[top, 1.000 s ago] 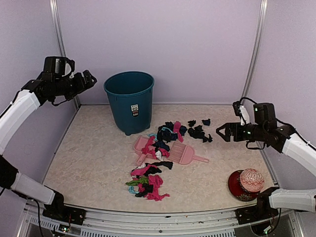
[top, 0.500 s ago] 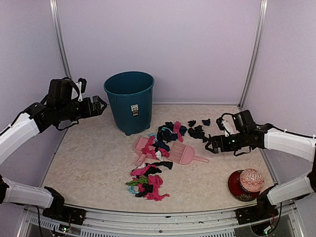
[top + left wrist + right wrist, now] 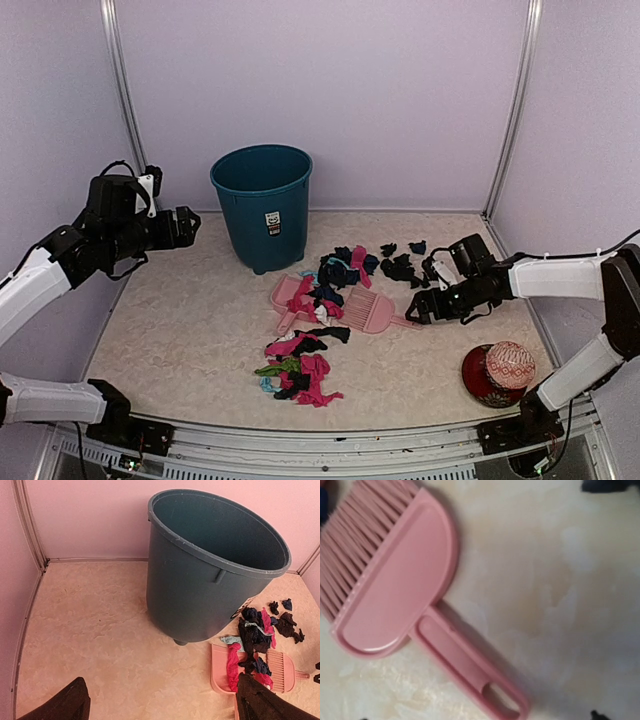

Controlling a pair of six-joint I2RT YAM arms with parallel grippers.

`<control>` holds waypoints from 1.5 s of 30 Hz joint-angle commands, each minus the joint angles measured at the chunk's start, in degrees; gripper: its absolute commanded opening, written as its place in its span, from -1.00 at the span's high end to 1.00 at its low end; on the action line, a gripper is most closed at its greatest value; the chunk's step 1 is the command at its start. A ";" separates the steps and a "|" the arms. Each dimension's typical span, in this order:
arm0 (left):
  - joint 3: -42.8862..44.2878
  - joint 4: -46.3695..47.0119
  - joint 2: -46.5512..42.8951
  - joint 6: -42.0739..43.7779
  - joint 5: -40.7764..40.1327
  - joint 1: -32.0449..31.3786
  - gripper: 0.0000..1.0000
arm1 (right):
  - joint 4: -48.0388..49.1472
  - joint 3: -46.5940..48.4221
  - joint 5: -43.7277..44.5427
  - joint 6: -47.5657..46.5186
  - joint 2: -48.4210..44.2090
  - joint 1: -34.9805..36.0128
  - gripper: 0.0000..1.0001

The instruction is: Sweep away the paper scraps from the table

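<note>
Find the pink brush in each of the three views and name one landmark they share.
Top external: the brush lies mid-table, right of centre, handle pointing right.
Left wrist: lower right corner, just right of the dustpan.
Right wrist: fills the left half, handle running toward the bottom edge.
Shared landmark: the beige marbled table under it.

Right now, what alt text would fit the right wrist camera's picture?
A pale pink hand brush lies flat on the beige marbled table, seen close from above, bristles toward the upper left, handle toward the lower right. A dark paper scrap shows at the top right edge.
</note>
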 commanded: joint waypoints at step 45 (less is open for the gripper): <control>-1.62 1.48 -4.60 0.85 -1.44 0.64 -0.98 | -0.20 1.15 14.01 -2.78 10.33 20.96 -0.36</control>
